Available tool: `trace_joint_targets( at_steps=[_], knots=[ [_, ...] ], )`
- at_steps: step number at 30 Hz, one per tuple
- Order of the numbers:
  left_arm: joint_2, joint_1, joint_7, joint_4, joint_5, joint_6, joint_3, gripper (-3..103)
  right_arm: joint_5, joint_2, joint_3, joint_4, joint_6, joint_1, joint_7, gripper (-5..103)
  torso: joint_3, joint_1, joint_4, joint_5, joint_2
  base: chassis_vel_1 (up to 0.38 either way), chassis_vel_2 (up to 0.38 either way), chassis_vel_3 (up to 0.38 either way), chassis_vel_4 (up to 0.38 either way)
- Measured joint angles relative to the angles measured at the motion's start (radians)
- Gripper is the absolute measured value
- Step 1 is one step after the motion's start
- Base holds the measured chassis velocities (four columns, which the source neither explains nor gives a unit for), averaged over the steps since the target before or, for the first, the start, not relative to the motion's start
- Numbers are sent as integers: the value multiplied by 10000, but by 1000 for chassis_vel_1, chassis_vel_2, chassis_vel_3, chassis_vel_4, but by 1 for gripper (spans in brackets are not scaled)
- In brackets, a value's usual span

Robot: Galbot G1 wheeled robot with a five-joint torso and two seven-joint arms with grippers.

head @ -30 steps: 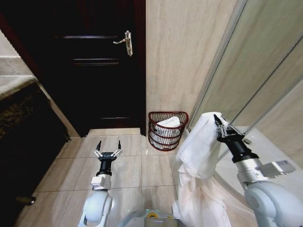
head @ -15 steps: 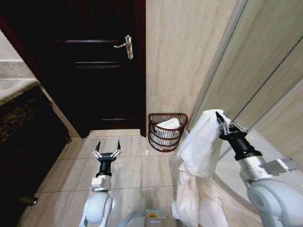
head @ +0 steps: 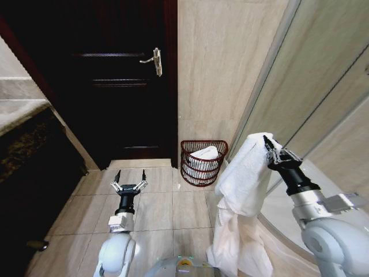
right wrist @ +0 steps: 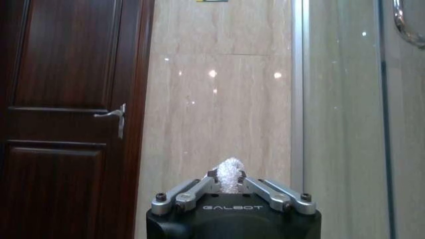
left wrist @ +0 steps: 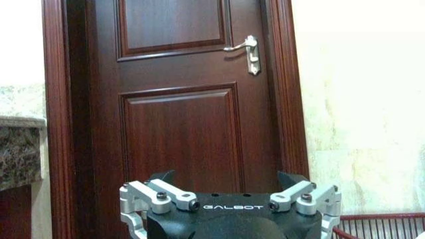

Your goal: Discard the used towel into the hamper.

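Bathroom floor scene: right gripper (head: 270,151) pinches a long white towel (head: 242,202), held raised near the shower glass. Reddish wire hamper (head: 203,162) (already holding white cloth) stands ahead by the wall, well apart. Left gripper (head: 129,180) hovers spread, empty. Carrying and dropping remain.

The towel (head: 242,190) is soft white cloth, matt and nubbly, its tip pinched in the right hand (head: 268,151), whose fingers (right wrist: 199,191) are bare brushed metal on a matt black body. The hamper (head: 203,163) is thin reddish-brown openwork with white cloth inside. Left of the hamper, the door (head: 109,81) is dark polished wood with a shiny metal handle (head: 154,60). The floor (head: 173,208) is glossy beige tile.
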Motion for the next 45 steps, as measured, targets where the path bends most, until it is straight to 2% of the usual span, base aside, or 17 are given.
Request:
trace_joint_targets(
  at_steps=[45],
  knots=[
    [99, 0, -5, 191, -192, -201, -47, 100, -157, 69, -8, 0, -25, -65, 33, 5, 1130, 739, 0, 0, 1870, 0, 0, 0, 0]
  ],
)
